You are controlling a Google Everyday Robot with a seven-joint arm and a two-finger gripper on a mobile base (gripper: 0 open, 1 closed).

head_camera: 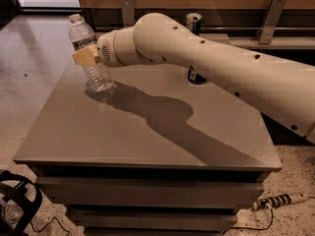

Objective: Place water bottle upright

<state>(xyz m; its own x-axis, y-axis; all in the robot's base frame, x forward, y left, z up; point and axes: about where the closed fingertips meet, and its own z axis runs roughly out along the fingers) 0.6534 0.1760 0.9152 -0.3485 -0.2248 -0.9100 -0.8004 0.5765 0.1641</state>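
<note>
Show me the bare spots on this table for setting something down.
Bare: the whole front half of the table, from the water bottle forward to the front edge. Crowded: back left, where the gripper holds the bottle, and back centre, where a can sits under the arm.
</note>
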